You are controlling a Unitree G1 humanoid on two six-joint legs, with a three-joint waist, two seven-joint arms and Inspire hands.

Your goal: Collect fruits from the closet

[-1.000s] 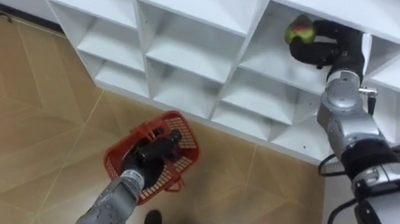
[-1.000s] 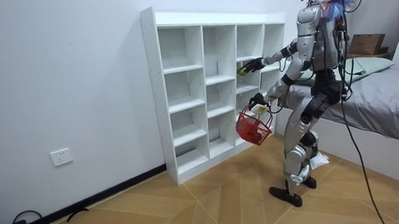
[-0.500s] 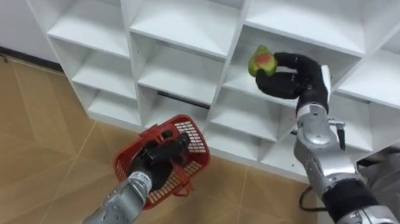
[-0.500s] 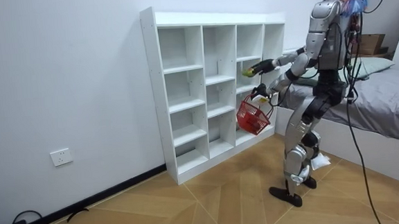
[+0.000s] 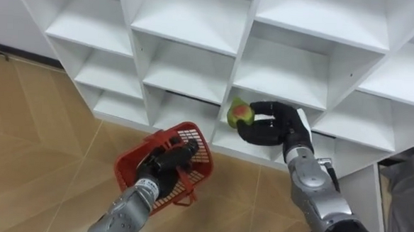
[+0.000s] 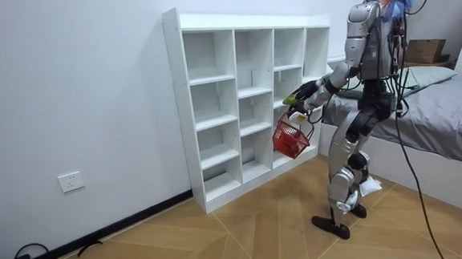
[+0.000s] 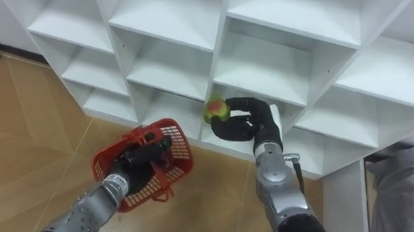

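The fingers of the right hand are curled over the top of a small round green-and-red fruit, with the thumb closing in from below. The fruit is pinched at the fingertips rather than clamped in a full wrap.

The fruit sits in front of the white open-fronted shelf unit, clear of its compartments and level with a lower row. The compartments in sight look bare.

The left hand is lower and nearer the robot's left. Its dark fingers are closed round the handle of a red plastic mesh basket, which hangs over the pale wooden floor. The basket is tilted, with its mouth facing up toward the shelves. It seems to be offered as a catching place close under the carrying hand.

The fruit is above the basket and just past its right rim, not yet over the opening. I see nothing lying inside the basket, though the hand and handle hide part of its floor.

In the room view the robot stands facing the shelf unit, with a grey bed behind it. Both arms are held forward at about waist height, and the basket hangs just below the fruit.

The step in hand looks like the drop. The fruit probably needs bringing a little further over the opening before the grip loosens, or it could strike the rim and roll off across the floor.
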